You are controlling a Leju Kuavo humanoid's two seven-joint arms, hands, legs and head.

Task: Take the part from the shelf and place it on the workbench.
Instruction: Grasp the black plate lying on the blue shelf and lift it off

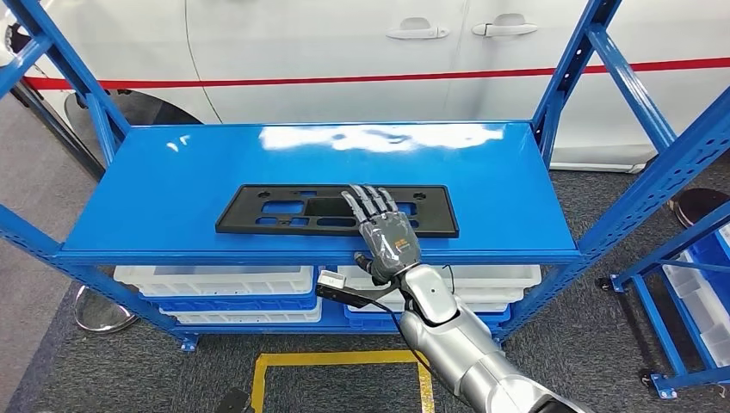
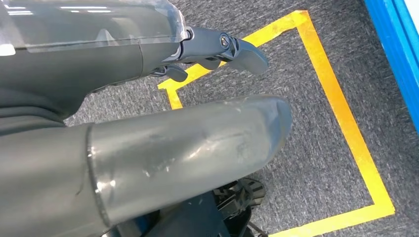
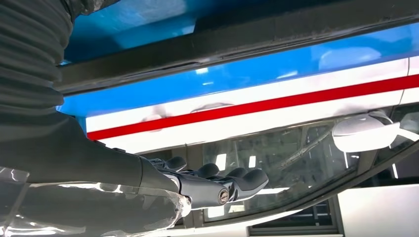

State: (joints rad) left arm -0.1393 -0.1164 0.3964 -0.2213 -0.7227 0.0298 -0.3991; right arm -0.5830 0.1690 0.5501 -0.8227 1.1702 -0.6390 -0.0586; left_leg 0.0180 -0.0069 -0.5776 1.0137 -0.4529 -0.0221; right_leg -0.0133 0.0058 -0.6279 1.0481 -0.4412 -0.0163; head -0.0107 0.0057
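1. Your right hand [image 1: 389, 234] lies flat, palm down, fingers spread and extended over the near edge of the part [image 1: 336, 210]; it isn't gripping the part yet. No contact with the part yet.
2. Left hand [image 2: 148, 64] hangs down over the carpet floor [image 2: 306, 163] and yellow tape square [image 2: 341, 123]; fingers extended, holding nothing.
3. The part, a flat black plastic frame, lies lengthwise on the blue shelf [image 1: 172, 185], under and ahead of the right hand's fingers.
4. Progress: early. Reach done, grasp not made; lift, carry and placing on the surface all remain. No workbench in the frames.
5. Below the hand: white bins [image 1: 219, 282] on the lower level.
6. Beyond the hand: shelf's glossy top, then a white car [image 1: 344, 60] with red stripe close behind the rack.
7. Right of the hand: a second blue rack [image 1: 689, 249].
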